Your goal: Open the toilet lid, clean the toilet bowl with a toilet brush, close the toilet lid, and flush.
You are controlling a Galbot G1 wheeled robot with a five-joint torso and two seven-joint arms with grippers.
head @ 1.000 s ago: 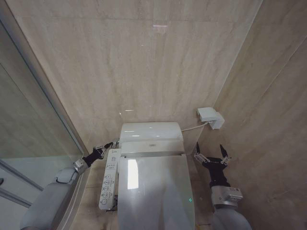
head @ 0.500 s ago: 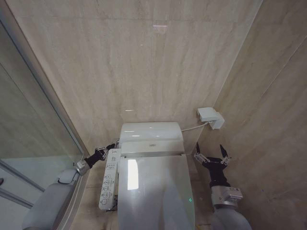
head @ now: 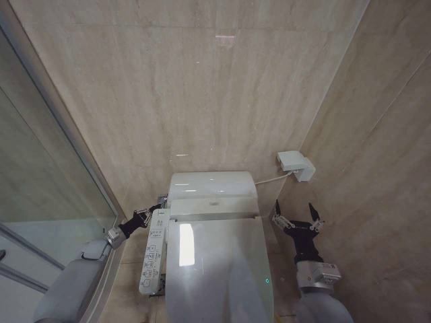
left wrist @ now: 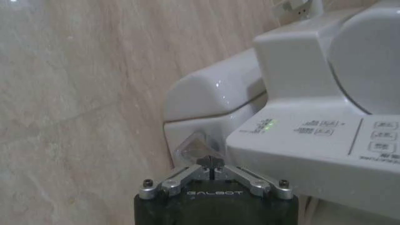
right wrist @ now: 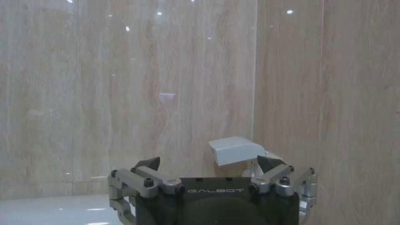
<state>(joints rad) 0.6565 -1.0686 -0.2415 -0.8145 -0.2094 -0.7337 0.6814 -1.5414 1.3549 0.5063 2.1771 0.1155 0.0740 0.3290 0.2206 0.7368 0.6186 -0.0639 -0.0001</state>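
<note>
Beige tile walls, glass shower screen far left. Left claw [head: 156, 210] pinched closed, holding nothing, tip at the left rear corner of the toilet, just above the button panel [head: 153, 250]. Toilet lid [head: 217, 269] is down, covering the bowl. Right claw [head: 297, 219] spread wide, empty, hovering just right of the toilet below the wall box [head: 295, 163].

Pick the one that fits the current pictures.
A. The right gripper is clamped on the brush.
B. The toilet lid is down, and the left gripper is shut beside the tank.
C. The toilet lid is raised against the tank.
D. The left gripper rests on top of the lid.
B: the toilet lid lies flat, and the left gripper, fingers together, sits at the tank's side.
</note>
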